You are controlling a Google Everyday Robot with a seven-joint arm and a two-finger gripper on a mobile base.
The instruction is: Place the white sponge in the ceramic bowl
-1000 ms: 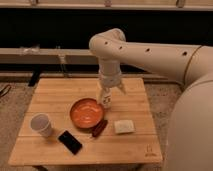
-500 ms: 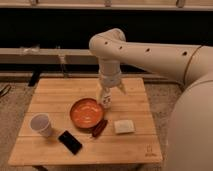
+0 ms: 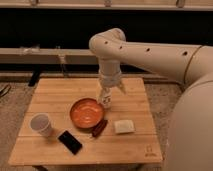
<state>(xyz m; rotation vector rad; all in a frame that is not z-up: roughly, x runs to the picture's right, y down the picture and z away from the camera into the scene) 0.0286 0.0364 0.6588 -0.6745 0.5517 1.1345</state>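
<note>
Left to right on the table (image 3: 50,92): bowl (image 3: 86,113) at centre; gripper (image 3: 106,98) just over its right rim, open; sponge (image 3: 124,126) toward the front edge, right of centre, untouched. Risk: a low sweep toward the sponge may knock the bowl's rim.

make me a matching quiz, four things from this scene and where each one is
Things:
1 white sponge
2 ceramic bowl
3 white cup
4 tool

Places:
a front left part of the table
b above the table, by the bowl's far right rim
c middle of the table
d flat on the wood, right of the bowl

Pairs: 1-d, 2-c, 3-a, 4-b
</note>
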